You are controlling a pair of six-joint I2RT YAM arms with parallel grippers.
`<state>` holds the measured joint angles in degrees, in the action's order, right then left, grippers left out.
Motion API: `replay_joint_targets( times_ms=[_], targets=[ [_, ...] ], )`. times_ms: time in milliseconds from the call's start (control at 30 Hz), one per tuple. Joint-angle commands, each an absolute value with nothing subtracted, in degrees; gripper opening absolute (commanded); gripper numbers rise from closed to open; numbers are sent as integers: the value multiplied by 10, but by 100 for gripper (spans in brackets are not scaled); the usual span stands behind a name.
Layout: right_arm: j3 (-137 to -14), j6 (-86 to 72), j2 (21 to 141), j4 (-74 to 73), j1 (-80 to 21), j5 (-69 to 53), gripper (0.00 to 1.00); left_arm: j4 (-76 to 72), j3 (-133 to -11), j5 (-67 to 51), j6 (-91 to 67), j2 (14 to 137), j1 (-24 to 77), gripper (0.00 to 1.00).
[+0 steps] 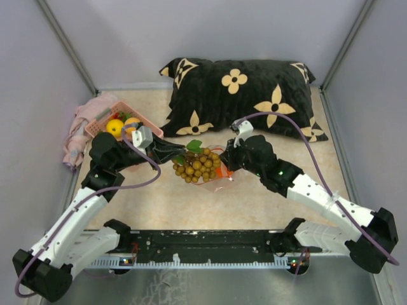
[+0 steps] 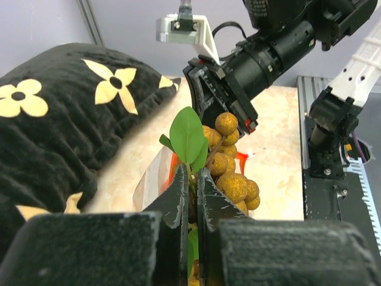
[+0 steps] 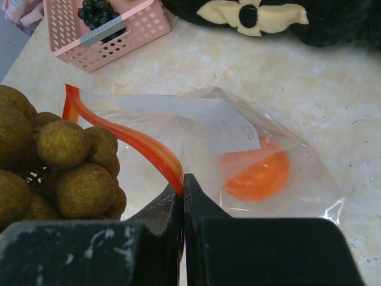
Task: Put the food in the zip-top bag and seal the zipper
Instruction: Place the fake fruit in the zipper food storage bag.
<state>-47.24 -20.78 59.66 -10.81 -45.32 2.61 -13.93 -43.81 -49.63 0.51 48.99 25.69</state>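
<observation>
My left gripper (image 2: 192,179) is shut on the stem of a cluster of tan-brown balls (image 2: 229,173) with green leaves (image 2: 187,136). It holds the cluster (image 1: 197,165) over the mouth of the clear zip-top bag (image 3: 238,137). My right gripper (image 3: 182,186) is shut on the bag's red-orange zipper strip (image 3: 128,140) and holds the mouth up. An orange ball (image 3: 256,170) lies inside the bag. In the top view the right gripper (image 1: 227,162) sits just right of the cluster.
A pink basket (image 1: 105,117) at the back left holds a yellow fruit (image 1: 114,127) and other toy food; dark grapes (image 3: 101,12) show in it. A pink cloth (image 1: 76,136) lies beside it. A black flowered pillow (image 1: 248,95) fills the back.
</observation>
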Motion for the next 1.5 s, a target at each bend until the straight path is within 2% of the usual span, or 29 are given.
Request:
replay_joint_targets(
  times_ms=[0, 267, 433, 800, 1200, 1467],
  targets=[
    [-477, -213, 574, -75, -447, 9, 0, -51, -483, -514, 71, 494, 259, 0],
    [-498, -218, 594, -82, -446, -24, 0, 40, -527, -494, 136, 525, 288, 0],
    [-507, -220, 599, -93, -446, -32, 0, 130, -571, -411, 192, 544, 321, 0],
    [-520, -225, 616, -102, -447, -43, 0, 175, -607, -221, 218, 566, 387, 0],
    [-533, -228, 605, -118, -447, -8, 0, 234, -625, -204, 259, 592, 451, 0],
    [-540, -230, 609, -123, -446, -13, 0, 275, -661, -129, 272, 628, 501, 0]
  ],
)
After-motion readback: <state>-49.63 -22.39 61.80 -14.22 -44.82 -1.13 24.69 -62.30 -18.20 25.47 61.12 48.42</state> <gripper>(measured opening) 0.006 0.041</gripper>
